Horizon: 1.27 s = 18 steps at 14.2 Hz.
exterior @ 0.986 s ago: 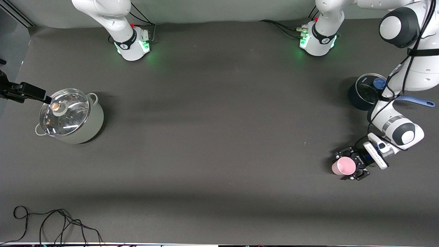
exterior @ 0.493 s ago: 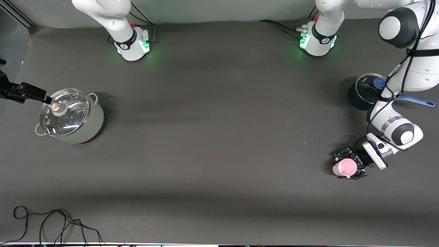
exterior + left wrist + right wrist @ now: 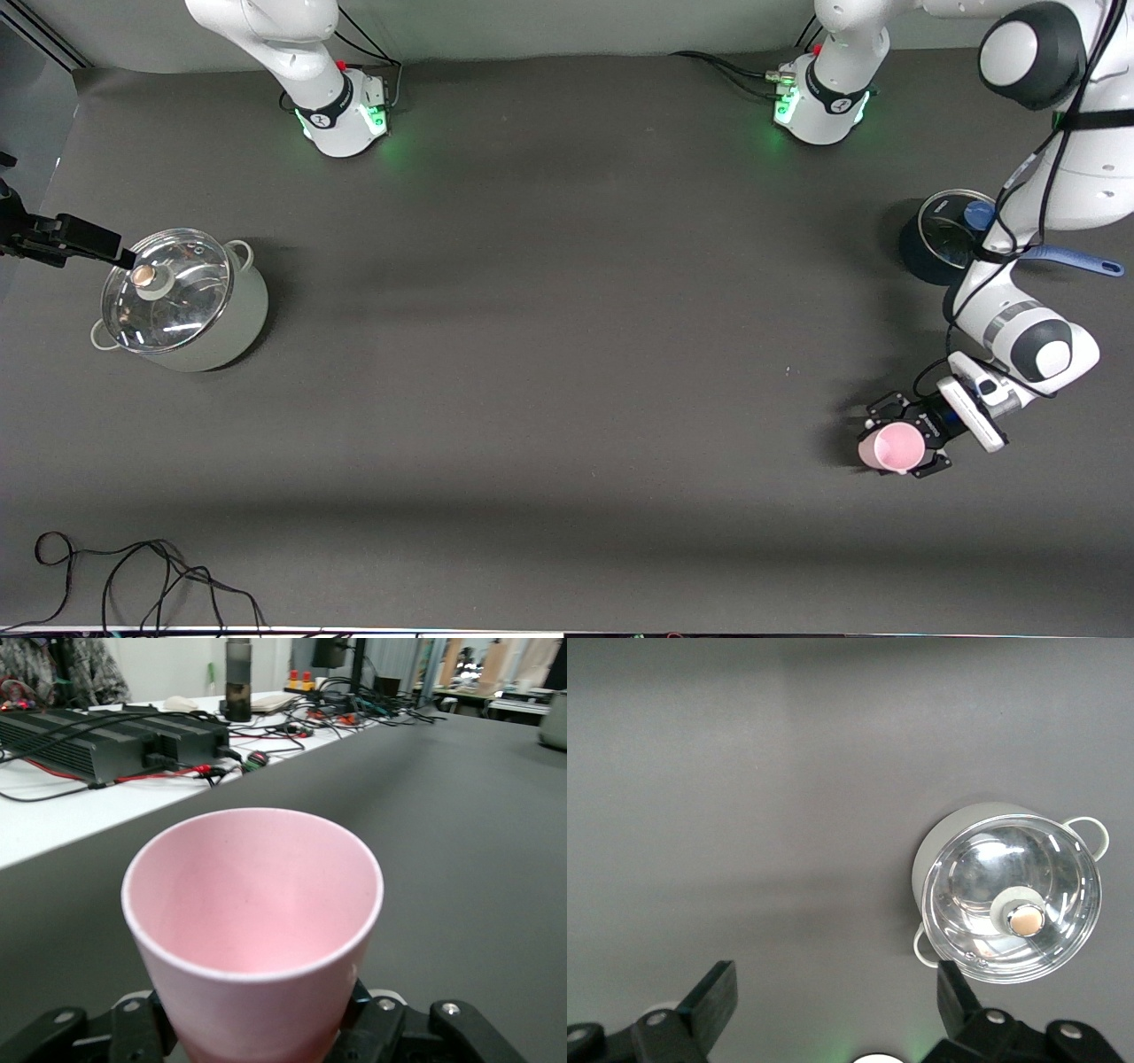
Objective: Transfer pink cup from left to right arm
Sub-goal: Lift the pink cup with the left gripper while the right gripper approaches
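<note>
Change since 1 second ago: the left tool (image 3: 905,440) with the pink cup (image 3: 890,447) has shifted slightly nearer the front camera; the jointed links above it have also changed pose a little. The pots and the right tool are unmoved.

Item 1, pink cup: held at the left arm's end of the counter (image 3: 567,372), mouth tilted up and open, empty inside. In the left wrist view the cup (image 3: 252,930) fills the middle, its lower body seated between the black linkage fingers (image 3: 133,1028).

Item 2, left tool: clenched on the pink cup, 1 finger on each side of the cup wall. Whether the cup's base touches the counter cannot be told.

Item 3, right tool (image 3: 53,237): at the right arm's end of the counter, just beside the grey pot (image 3: 182,299), waiting. In the right wrist view its 2 black fingers (image 3: 709,997) stand well apart, released, grasping nothing, with the grey pot (image 3: 1007,892) seen from above.

Item 4, grey pot: 2 loop handles, glass lid (image 3: 166,290) with a round knob on top.

Item 5, dark pot (image 3: 939,237): at the left arm's end, farther from the front camera than the cup, with a blue handle (image 3: 1076,259), partly hidden by the left arm.

Item 6, black cable (image 3: 133,576): loose on the counter's near edge, toward the right arm's end.
</note>
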Available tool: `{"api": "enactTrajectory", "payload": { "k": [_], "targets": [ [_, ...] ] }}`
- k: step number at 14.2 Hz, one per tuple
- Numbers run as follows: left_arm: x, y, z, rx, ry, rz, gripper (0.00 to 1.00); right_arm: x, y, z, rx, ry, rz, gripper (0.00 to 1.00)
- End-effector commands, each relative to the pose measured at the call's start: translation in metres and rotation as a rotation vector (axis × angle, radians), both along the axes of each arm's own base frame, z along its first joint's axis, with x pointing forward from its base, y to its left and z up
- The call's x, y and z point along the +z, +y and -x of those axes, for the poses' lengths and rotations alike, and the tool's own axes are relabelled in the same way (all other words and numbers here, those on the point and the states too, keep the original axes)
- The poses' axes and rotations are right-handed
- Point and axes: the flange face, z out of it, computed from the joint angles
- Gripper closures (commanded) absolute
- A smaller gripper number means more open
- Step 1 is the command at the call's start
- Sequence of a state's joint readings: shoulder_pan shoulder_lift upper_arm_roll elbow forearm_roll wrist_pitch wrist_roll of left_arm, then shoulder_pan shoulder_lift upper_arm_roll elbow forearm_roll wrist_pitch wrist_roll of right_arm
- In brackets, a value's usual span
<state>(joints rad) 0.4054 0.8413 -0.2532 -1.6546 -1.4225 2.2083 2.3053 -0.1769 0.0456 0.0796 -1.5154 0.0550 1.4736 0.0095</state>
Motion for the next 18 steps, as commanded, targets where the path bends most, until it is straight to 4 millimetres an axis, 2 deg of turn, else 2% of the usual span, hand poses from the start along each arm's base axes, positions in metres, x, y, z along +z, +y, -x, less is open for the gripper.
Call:
{"api": "enactTrajectory", "payload": {
  "k": [1, 3, 5, 6, 9, 10, 13, 14, 15, 18],
  "targets": [
    [0.05, -0.064, 0.002, 0.067, 0.061, -0.032, 0.6, -0.002, 0.002, -0.003, 0.023, 0.009, 0.008, 0.0],
    [0.075, -0.118, 0.002, 0.098, 0.072, -0.018, 0.6, -0.01, 0.005, -0.007, 0.029, 0.024, 0.006, 0.0],
    [0.091, -0.181, 0.011, 0.072, 0.083, 0.025, 0.61, -0.015, 0.007, -0.008, 0.038, 0.033, 0.004, 0.0],
    [0.102, -0.206, 0.017, 0.062, 0.089, 0.05, 0.61, -0.015, 0.012, -0.009, 0.046, 0.034, -0.004, 0.0],
    [0.147, -0.27, 0.034, 0.106, 0.094, 0.027, 0.61, -0.014, 0.017, -0.011, 0.026, 0.03, -0.009, 0.09],
    [0.159, -0.289, 0.041, 0.108, 0.092, 0.013, 0.6, -0.013, 0.03, -0.011, 0.005, 0.031, -0.018, 0.09],
    [0.205, -0.337, 0.066, 0.11, 0.07, -0.009, 0.6, -0.005, 0.054, -0.012, -0.254, 0.046, -0.069, 0.09],
    [0.225, -0.352, 0.075, 0.108, 0.045, -0.027, 0.6, -0.003, 0.07, -0.012, -0.312, 0.056, -0.093, 0.08],
    [0.239, -0.365, 0.085, 0.108, 0.031, -0.044, 0.61, 0.001, 0.082, -0.012, -0.352, 0.058, -0.101, 0.01],
    [0.275, -0.415, 0.125, 0.082, 0.012, -0.066, 0.62, 0.011, 0.143, -0.013, -0.437, 0.061, -0.094, 0.0]
  ]
}}
